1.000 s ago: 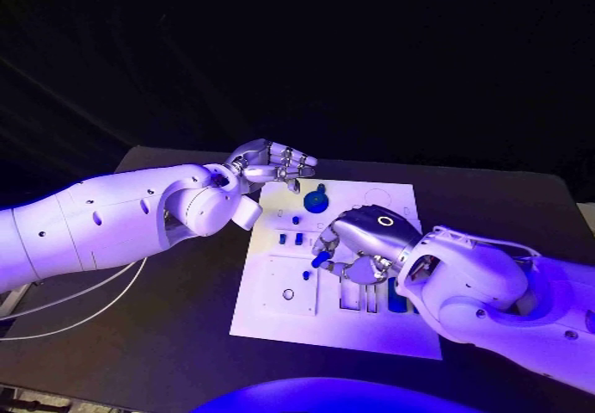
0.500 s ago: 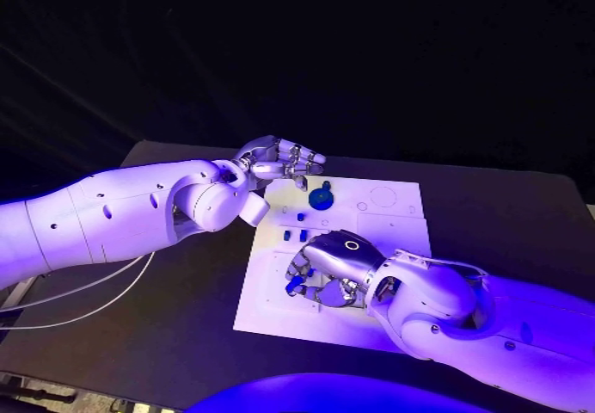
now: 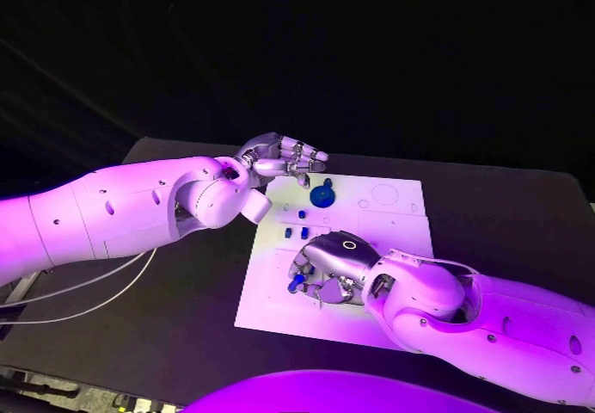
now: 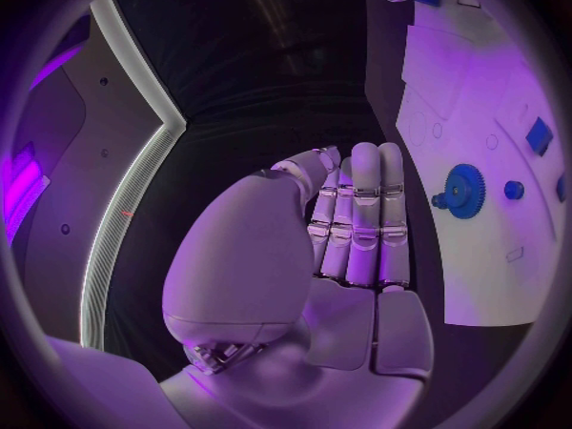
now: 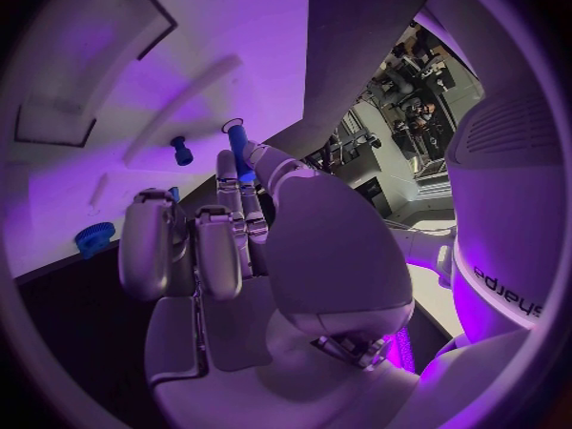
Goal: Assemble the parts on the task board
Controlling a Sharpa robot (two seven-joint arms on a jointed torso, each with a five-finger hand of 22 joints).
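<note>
A small blue peg [image 5: 239, 146] is being pinched by the R hand [image 3: 325, 268] low over the task board [image 3: 384, 225] near its L edge, while the L hand [image 3: 280, 158], fingers together and nothing gripped, is being held at the board's far L corner beside the blue gear [image 3: 322, 197].

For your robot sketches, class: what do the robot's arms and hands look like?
Both arms are bulky, smooth white shells with rounded joints and small dark screw holes. Each ends in a silver metallic robot hand, left and right, with segmented fingers. Thin pale cables hang under the left arm.
</note>
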